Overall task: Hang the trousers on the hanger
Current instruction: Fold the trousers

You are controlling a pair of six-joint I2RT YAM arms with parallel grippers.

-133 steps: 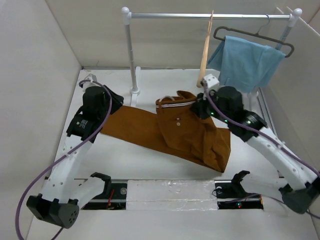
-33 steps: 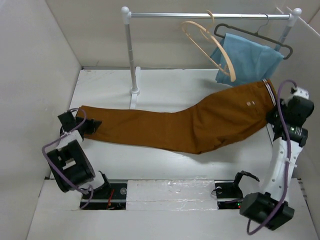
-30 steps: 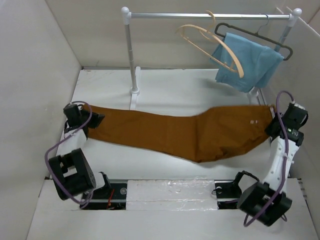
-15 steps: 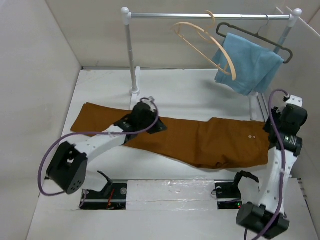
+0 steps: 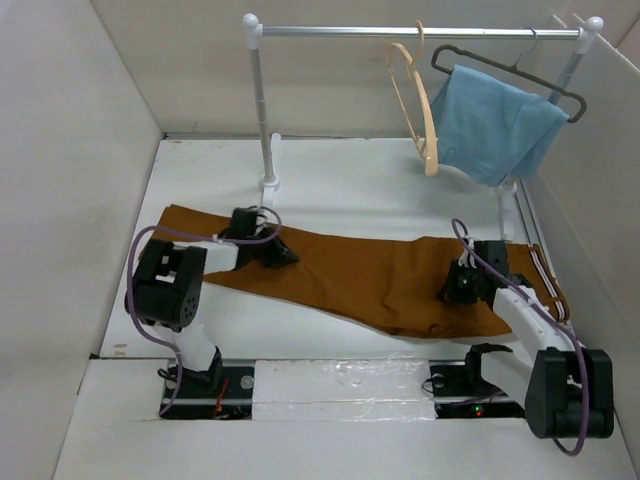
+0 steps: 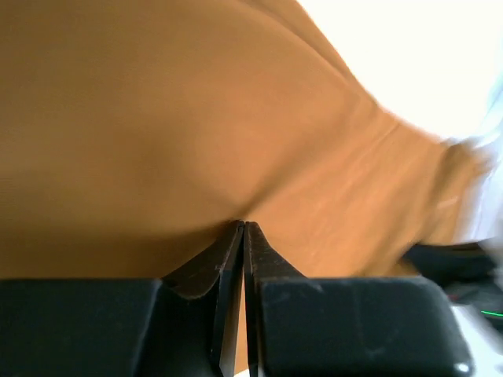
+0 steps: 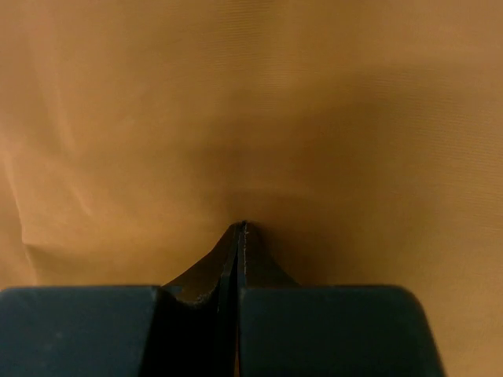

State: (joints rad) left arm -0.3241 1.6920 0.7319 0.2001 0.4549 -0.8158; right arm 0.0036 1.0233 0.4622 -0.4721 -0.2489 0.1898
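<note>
The trousers (image 5: 380, 280) lie spread flat across the bench (image 5: 350, 180), leg ends at the far left and waistband at the near right, where the striped lining (image 5: 545, 285) shows. They are not on the hanger (image 5: 412, 95), which hangs by its hook from the rail (image 5: 400, 32) at the far side, just left of the light blue cloth (image 5: 495, 125) on the dark grey hanger (image 5: 505, 70).

The left tool (image 5: 283, 255) rests on the left leg of the trousers. In its wrist view its fingers (image 6: 224, 259) are pressed together, tips against the brown cloth, with a crease running up from them. The right tool (image 5: 450, 292) sits on the seat area near the waistband, and its fingers (image 7: 220, 263) are likewise pressed together with their tips on the fabric. Whether either one nips a fold cannot be told.

Half a second ago the right tool was raised at the far right edge, beyond the waistband; it has since come down onto the cloth further left. The left arm has folded in closer to its base. The hanger, then seen broadside, now hangs almost edge-on.
</note>
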